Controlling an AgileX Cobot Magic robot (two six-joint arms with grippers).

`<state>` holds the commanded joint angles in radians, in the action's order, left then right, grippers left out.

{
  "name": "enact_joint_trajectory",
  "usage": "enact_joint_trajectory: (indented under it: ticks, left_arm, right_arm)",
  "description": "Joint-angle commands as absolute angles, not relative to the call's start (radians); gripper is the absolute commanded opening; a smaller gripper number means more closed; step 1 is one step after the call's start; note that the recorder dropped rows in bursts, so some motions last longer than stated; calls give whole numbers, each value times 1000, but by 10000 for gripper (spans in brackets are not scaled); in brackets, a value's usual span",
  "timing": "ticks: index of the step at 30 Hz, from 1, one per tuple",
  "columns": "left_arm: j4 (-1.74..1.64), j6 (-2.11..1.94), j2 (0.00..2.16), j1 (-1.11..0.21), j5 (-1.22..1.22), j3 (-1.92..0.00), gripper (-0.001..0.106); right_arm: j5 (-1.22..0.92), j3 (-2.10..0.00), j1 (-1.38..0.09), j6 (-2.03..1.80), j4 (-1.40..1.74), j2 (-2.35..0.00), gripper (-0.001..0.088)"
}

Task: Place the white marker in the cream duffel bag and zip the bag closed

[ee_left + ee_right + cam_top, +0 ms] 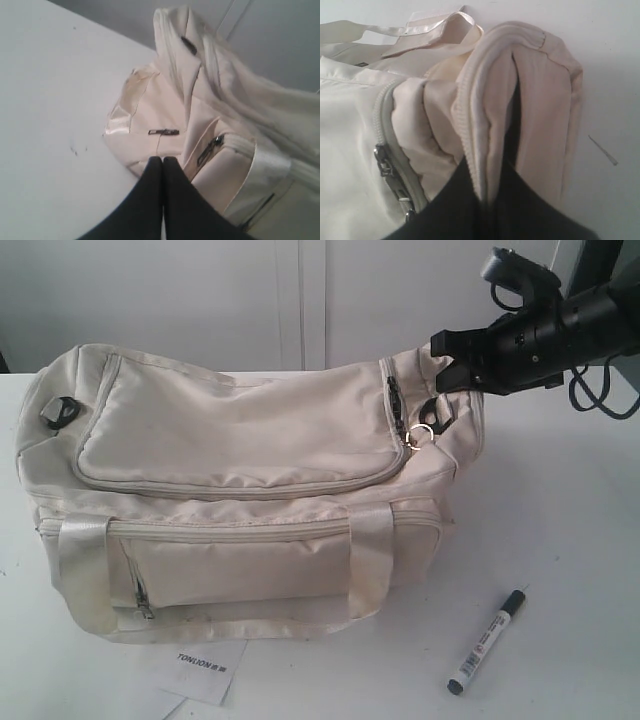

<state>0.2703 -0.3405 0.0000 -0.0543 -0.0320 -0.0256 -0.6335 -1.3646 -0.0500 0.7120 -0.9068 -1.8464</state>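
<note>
The cream duffel bag (240, 440) lies on the white table with its curved top zipper closed. The white marker (487, 640), black-capped, lies on the table in front of the bag's right end. At the bag's upper right end my right gripper (450, 365) is pressed against the fabric. In the right wrist view my right gripper (487, 192) is shut on a raised fold of the bag's fabric (485, 125). My left gripper (163, 160) is shut on nothing, its tips clear of the bag (165, 110). The left gripper does not show in the exterior view.
A white paper tag printed "TONLION" (200, 668) lies at the table's front, under the bag's edge. Zipper pulls with a metal ring (420, 430) hang at the bag's right end. A black buckle (60, 412) sits on its left end. A wall rises behind.
</note>
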Motion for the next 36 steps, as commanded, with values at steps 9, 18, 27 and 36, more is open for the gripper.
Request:
enact_joint_trajectory:
  ticks: [9,18,27,36]
  left_arm:
    - [148,-338,35,-54,84,-198,0]
    - [147,-163,273,-54,158,-351,0]
    - [295,138,543,-54,332,-537,0]
    - [638,550,715,-54,453,-653,0]
  right_arm:
    - [-626,-1365,-50,712,-907,-1846,0]
    - [-624,-1365,-50,712,-907,-1846,0]
    - [-624,-1365,-50,712,-907,-1846,0]
    - [-624,-1365,-50,712,-907,-1846,0]
